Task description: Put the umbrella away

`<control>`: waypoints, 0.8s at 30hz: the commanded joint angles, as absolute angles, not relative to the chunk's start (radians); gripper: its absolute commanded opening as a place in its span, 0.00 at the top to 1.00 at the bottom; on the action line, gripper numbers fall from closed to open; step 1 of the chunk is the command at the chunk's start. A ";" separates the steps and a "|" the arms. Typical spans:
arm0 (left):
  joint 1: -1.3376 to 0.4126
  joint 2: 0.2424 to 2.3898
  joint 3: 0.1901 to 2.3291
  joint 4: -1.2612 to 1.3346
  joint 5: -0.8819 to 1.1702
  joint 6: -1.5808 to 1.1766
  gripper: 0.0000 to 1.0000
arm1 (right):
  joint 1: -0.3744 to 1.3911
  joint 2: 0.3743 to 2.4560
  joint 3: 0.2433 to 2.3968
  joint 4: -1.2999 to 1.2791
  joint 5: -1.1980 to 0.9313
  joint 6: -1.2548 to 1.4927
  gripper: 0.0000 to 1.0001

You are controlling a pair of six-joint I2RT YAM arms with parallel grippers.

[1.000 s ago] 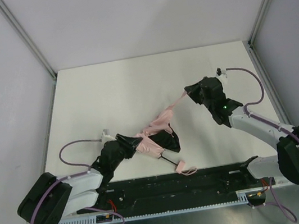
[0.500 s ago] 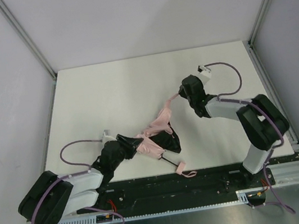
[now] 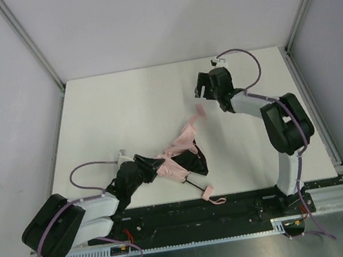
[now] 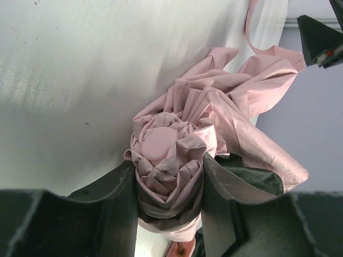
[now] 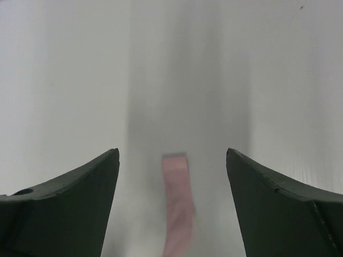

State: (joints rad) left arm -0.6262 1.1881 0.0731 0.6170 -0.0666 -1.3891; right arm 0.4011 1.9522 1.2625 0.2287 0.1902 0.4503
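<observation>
Umbrella [image 3: 179, 156]: sits half bundled on the table [image 3: 122, 104], gripped at its gathered crown by the part-closed left pincer [image 4: 169, 184]. Just let go of by the right pincer [image 5: 171, 155], now wide apart, empty and drawn back, pink strap [image 5: 177, 206] loose beneath its gap. Leaves wrapping unfinished; plain white table surface, pale walls close around.

The top external camera is high above and behind the arm bases. It looks down from far at the umbrella [image 3: 179, 155] and sees the whole table [image 3: 123, 110] around it. The left wrist camera is very near the umbrella and faces its rolled end, over the left gripper [image 4: 167, 171]. The right wrist camera looks down close on the table past the umbrella's far end, over the right gripper [image 5: 171, 152]. All three views share the umbrella, though the right wrist view catches only its strap [image 5: 177, 209].
</observation>
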 commanded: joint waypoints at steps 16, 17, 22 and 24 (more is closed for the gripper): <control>-0.654 1.143 0.074 0.545 -0.053 -1.393 1.00 | 0.478 1.797 0.499 1.335 -0.233 1.071 0.26; -0.655 1.140 0.072 0.544 -0.054 -1.395 1.00 | 0.481 1.852 0.507 1.415 -0.233 1.102 0.30; -0.660 1.132 0.066 0.536 -0.057 -1.402 1.00 | 0.480 2.032 0.613 1.575 -0.280 1.141 0.40; -0.662 1.134 0.068 0.532 -0.059 -1.402 1.00 | 0.480 2.053 0.643 1.578 -0.277 1.120 0.40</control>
